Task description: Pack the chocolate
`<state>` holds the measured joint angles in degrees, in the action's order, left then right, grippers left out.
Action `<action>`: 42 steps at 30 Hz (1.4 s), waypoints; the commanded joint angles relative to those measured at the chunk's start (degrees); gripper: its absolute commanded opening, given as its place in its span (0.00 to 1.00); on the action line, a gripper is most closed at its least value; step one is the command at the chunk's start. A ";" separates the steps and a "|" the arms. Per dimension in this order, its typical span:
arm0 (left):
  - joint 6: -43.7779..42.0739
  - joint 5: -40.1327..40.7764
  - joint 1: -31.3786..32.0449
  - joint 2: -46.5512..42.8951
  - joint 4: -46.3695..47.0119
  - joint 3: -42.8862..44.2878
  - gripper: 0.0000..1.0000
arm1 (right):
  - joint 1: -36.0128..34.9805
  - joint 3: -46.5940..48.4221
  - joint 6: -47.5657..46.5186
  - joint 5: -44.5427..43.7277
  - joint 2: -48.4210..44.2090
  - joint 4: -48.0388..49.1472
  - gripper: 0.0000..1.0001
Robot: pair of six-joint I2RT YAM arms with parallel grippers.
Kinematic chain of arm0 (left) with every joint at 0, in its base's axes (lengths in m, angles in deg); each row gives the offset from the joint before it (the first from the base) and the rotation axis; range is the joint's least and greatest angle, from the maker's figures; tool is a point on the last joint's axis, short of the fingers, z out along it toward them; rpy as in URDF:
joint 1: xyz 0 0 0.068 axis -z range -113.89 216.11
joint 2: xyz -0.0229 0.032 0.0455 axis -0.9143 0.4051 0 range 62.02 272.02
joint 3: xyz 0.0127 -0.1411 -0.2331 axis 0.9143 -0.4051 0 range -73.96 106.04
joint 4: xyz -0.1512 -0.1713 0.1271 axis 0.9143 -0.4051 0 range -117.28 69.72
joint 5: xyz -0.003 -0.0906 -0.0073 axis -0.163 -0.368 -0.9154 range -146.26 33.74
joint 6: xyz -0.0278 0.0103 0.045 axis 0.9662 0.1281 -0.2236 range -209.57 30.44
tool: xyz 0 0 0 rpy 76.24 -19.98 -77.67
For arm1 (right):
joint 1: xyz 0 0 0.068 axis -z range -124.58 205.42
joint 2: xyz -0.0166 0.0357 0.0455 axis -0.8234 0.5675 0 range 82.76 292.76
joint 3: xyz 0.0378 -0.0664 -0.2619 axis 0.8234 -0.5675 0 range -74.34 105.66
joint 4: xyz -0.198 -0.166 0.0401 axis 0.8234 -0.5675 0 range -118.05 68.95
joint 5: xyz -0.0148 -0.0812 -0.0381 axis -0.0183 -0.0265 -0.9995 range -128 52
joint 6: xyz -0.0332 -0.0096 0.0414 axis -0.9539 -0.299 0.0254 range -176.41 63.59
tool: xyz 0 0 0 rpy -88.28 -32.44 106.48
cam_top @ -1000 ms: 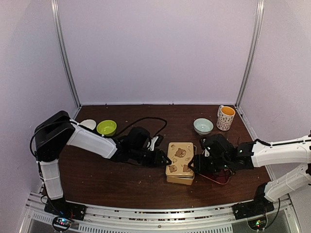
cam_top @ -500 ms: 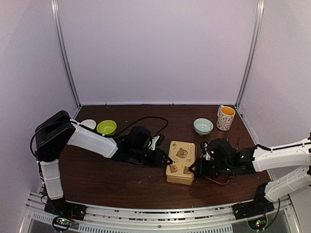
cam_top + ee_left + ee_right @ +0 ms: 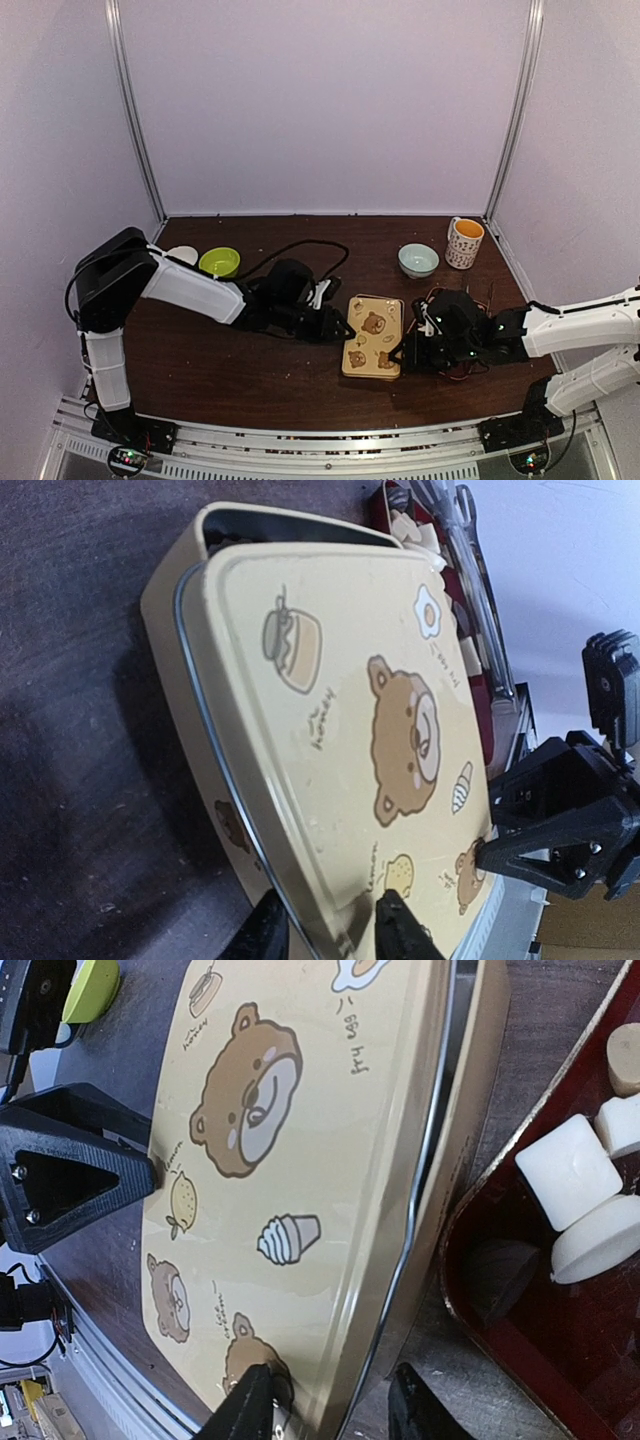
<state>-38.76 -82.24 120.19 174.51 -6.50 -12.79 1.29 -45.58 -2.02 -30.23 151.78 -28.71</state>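
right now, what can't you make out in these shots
- Inside of the tin: the bear lid covers all but a strip at the far end, so any chocolate under the lid is hidden.
- Red tray: the right arm covers it from above and the right wrist view crops it, so its chocolate can't be counted.
- Left gripper, right gripper: both straddle the lid's rim; contact lies at the frames' bottom edge, so the grip is unclear.
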 commanded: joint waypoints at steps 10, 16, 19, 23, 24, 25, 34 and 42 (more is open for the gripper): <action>-4.07 2.95 0.23 1.15 -6.11 5.42 0.25 | 1.88 -0.59 0.54 -0.63 1.01 3.32 0.35; -5.60 3.58 0.23 2.34 -8.56 8.24 0.25 | 3.02 -0.98 0.63 -0.11 2.52 5.12 0.34; -5.84 3.84 0.23 3.22 -9.08 8.98 0.25 | 3.55 -0.85 0.39 0.17 3.37 5.95 0.34; -5.96 5.41 0.23 4.18 -11.22 9.83 0.25 | 4.08 -0.60 -0.09 0.50 4.46 6.36 0.33; -5.98 5.63 0.23 4.35 -11.49 9.92 0.25 | 4.28 -0.58 -0.26 0.49 4.73 6.41 0.33; -5.98 5.88 0.23 4.43 -11.76 9.94 0.25 | 4.44 -0.56 -0.46 0.66 4.91 6.40 0.33; -6.41 7.82 0.23 5.70 -15.11 11.45 0.29 | 6.07 -0.71 -2.01 0.82 5.89 6.33 0.36; -6.57 7.91 0.15 6.83 -16.15 12.64 0.33 | 8.15 -0.28 -3.20 2.29 7.75 7.22 0.37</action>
<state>-44.18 -76.22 120.17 179.12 -19.44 -0.62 8.24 -45.87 -3.71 -26.82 157.61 -19.95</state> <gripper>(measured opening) 0.313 0.364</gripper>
